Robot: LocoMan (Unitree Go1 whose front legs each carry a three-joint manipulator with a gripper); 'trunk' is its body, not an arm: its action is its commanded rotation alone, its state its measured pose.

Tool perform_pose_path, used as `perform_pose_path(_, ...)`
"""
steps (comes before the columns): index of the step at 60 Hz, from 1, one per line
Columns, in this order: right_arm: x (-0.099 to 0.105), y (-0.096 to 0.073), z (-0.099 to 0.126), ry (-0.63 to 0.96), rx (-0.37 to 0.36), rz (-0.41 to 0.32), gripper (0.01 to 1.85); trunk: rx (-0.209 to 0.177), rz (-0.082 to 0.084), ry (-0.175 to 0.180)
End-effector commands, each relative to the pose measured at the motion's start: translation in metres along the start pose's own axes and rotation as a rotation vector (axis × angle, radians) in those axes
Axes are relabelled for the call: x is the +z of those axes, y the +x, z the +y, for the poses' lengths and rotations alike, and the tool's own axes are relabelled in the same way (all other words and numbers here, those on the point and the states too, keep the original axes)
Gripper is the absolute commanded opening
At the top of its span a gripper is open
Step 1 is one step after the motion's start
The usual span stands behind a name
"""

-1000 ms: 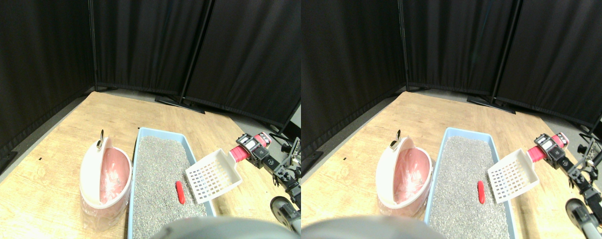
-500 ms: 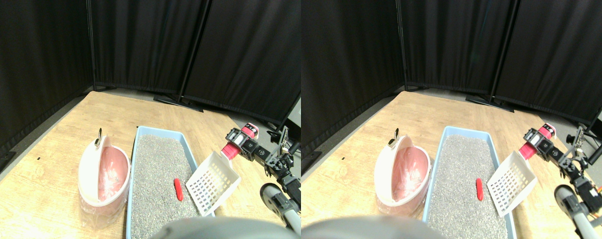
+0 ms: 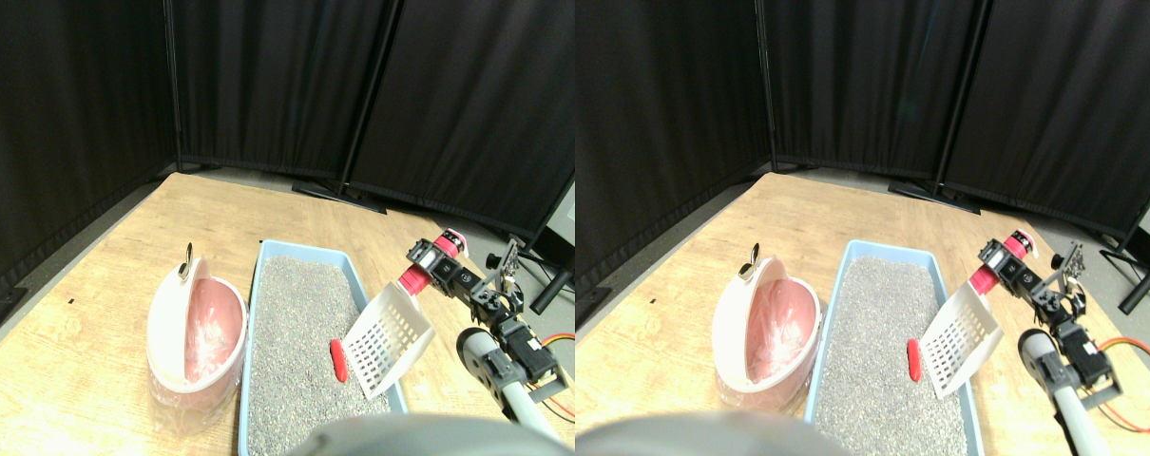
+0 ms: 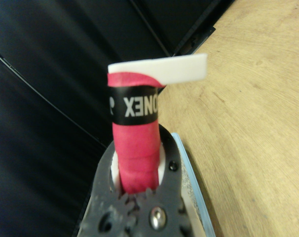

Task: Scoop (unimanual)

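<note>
**A:** Pink-lined white bin point(image 3: 198, 337) sits at the far left on the wooden surface point(image 3: 90, 285), touching the blue litter tray point(image 3: 258, 285). The little red piece point(image 3: 338, 361) lies on the grey litter point(image 3: 295, 332) in the near half of the tray, and the white slotted scoop point(image 3: 385, 337) is tilted with its front edge just beside it, on the right. How would you play this?

**B:** The gripper point(image 3: 432, 266) looks clamped on the scoop's red wrapped handle point(image 4: 137, 148); the wrist view shows the handle seated in the jaw frame. I'd drop the front edge into the litter right next to the piece, then push leftward under it, keeping the scoop low so the piece rolls inside instead of getting shoved toward the tray's left wall
</note>
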Motion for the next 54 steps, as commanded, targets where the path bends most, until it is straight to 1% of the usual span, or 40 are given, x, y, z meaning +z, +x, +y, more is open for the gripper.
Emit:
perform_pose_path(1, 0.002, 0.010, -0.011, -0.004, -0.074, -0.011, 0.05, 0.018, 0.023, -0.026)
perform_pose_path(5, 0.002, 0.014, -0.015, -0.017, -0.079, 0.002, 0.05, 0.018, 0.027, -0.026)
perform_pose_path(10, 0.001, 0.017, -0.017, -0.054, -0.073, -0.011, 0.05, 0.018, 0.029, -0.025)
perform_pose_path(11, 0.001, 0.017, -0.017, -0.057, -0.070, -0.012, 0.05, 0.016, 0.032, -0.024)
perform_pose_path(15, 0.001, 0.018, -0.016, -0.060, -0.064, -0.021, 0.05, 0.015, 0.033, -0.022)
perform_pose_path(17, 0.001, 0.019, -0.015, -0.047, -0.057, -0.031, 0.05, 0.014, 0.038, -0.021)
perform_pose_path(23, 0.001, 0.017, -0.009, 0.002, -0.015, -0.064, 0.05, 0.015, 0.041, -0.021)
perform_pose_path(27, 0.001, 0.017, -0.005, -0.009, 0.004, -0.062, 0.05, 0.016, 0.043, -0.022)
perform_pose_path(28, 0.000, 0.018, -0.004, -0.004, 0.015, -0.074, 0.05, 0.016, 0.043, -0.022)
perform_pose_path(29, -0.001, 0.018, -0.002, 0.001, 0.024, -0.087, 0.05, 0.017, 0.047, -0.023)
perform_pose_path(33, -0.001, 0.018, 0.003, -0.001, 0.030, -0.081, 0.05, 0.017, 0.047, -0.023)
perform_pose_path(37, -0.002, 0.016, 0.010, 0.023, 0.071, -0.093, 0.05, 0.021, 0.049, -0.026)
perform_pose_path(39, -0.002, 0.016, 0.011, 0.025, 0.075, -0.093, 0.05, 0.021, 0.049, -0.026)
perform_pose_path(41, -0.003, 0.014, 0.017, 0.037, 0.089, -0.081, 0.05, 0.024, 0.048, -0.028)
perform_pose_path(42, -0.003, 0.012, 0.022, 0.053, 0.069, -0.006, 0.05, 0.025, 0.048, -0.028)
perform_pose_path(44, -0.005, 0.011, 0.025, 0.047, 0.075, -0.009, 0.05, 0.026, 0.049, -0.029)
perform_pose_path(45, -0.006, 0.011, 0.027, 0.040, 0.084, -0.026, 0.05, 0.027, 0.049, -0.031)
perform_pose_path(47, -0.009, 0.011, 0.033, 0.046, 0.096, -0.033, 0.05, 0.029, 0.050, -0.033)
perform_pose_path(50, -0.012, 0.011, 0.039, 0.048, 0.105, -0.026, 0.05, 0.038, 0.053, -0.037)
perform_pose_path(52, -0.019, 0.011, 0.052, 0.076, 0.111, 0.026, 0.05, 0.041, 0.058, -0.039)
perform_pose_path(53, -0.019, 0.011, 0.052, 0.076, 0.111, 0.026, 0.05, 0.042, 0.059, -0.039)
perform_pose_path(54, -0.022, 0.011, 0.060, 0.084, 0.119, 0.039, 0.05, 0.044, 0.059, -0.040)
